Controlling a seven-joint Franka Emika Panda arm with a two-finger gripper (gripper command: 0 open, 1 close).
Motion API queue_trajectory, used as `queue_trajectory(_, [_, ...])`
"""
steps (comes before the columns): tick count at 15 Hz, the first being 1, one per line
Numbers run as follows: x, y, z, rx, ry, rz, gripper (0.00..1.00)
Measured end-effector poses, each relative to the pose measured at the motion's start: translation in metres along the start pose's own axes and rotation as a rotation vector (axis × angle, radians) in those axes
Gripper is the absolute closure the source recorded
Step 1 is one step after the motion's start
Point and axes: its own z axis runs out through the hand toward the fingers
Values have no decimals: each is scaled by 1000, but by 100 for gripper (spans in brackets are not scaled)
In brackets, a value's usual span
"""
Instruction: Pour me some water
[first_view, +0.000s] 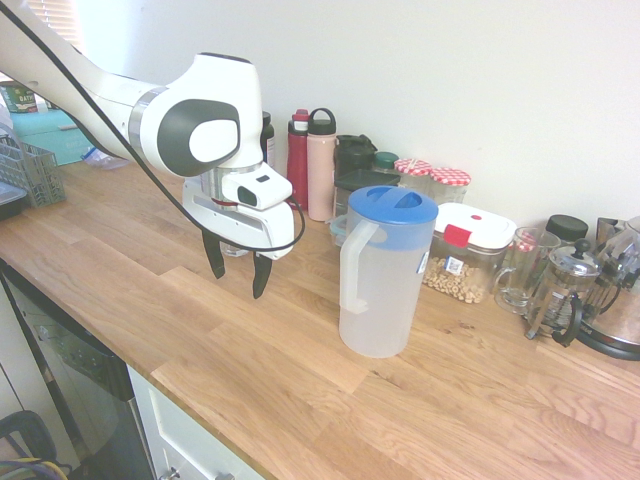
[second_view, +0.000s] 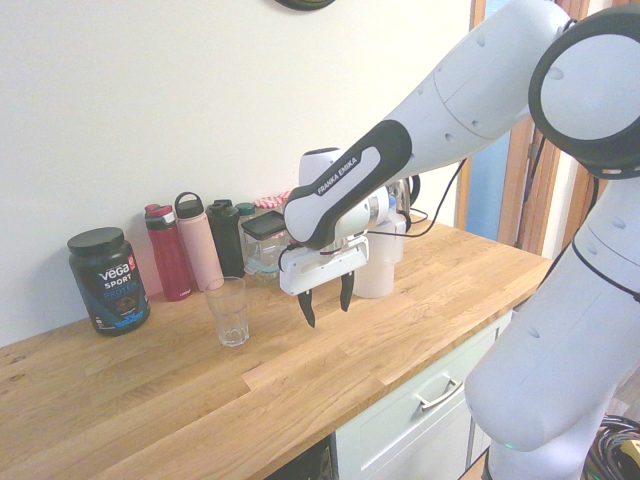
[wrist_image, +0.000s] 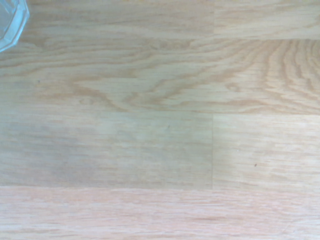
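Arm bent, reaching forward; gripper (first_view: 236, 284) pointing down, fingers apart, holding nothing.

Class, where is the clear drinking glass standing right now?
In the second exterior view, the clear drinking glass stands upright on the wooden counter, just right of the black Vega tub.

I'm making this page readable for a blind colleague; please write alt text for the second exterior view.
A white robot arm reaches in from the right, its open fingers empty above a wooden counter. An upright clear glass stands left of them, and a pitcher is partly hidden behind the arm. Bottles and a black tub line the wall.
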Motion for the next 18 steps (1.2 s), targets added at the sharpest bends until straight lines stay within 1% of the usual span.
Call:
queue_trajectory(3, [1, 0, 1, -8, 4, 2, 0])
queue_trajectory(5, [5, -4, -14, 3, 26, 9, 0])
queue_trajectory(7, [10, -8, -54, 21, 46, 18, 0])
queue_trajectory(9, [18, -3, -106, 33, 68, 38, 0])
queue_trajectory(12, [31, 9, -165, 5, 87, 32, 0])
queue_trajectory(15, [59, 36, -198, -3, 82, 15, 0])
queue_trajectory(18, [83, 70, -207, 3, 65, 26, 0])
